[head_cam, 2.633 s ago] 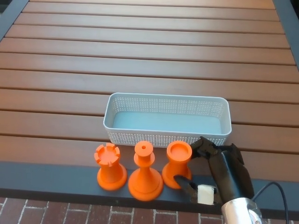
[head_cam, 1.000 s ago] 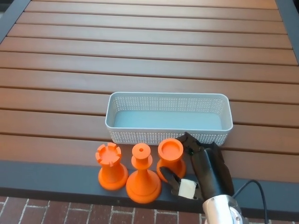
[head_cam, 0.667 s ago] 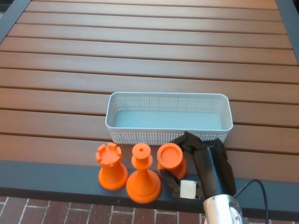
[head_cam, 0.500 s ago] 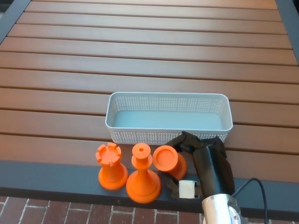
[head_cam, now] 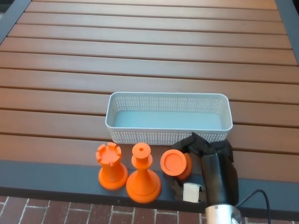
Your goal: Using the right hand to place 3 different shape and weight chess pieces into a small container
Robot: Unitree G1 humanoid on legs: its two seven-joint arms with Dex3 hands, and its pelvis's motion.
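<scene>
Three orange chess pieces stand in a row near the table's front edge. A rook (head_cam: 110, 167) is at the left, a tall piece with a wide base (head_cam: 143, 175) in the middle, and a flat-topped piece (head_cam: 174, 163) at the right. My right hand (head_cam: 202, 156) is shut on the flat-topped piece, which tilts with its top toward the camera. The empty white perforated container (head_cam: 168, 99) sits just behind the row. My left hand does not show.
The table is brown slats with a dark front rim (head_cam: 56, 177); brick floor (head_cam: 70, 214) lies below it. A black cable (head_cam: 259, 196) curls by my right forearm at the bottom right.
My right hand has closed around the flat-topped piece and tipped it off upright, lifting it slightly. The rook and the middle piece have stayed put.
</scene>
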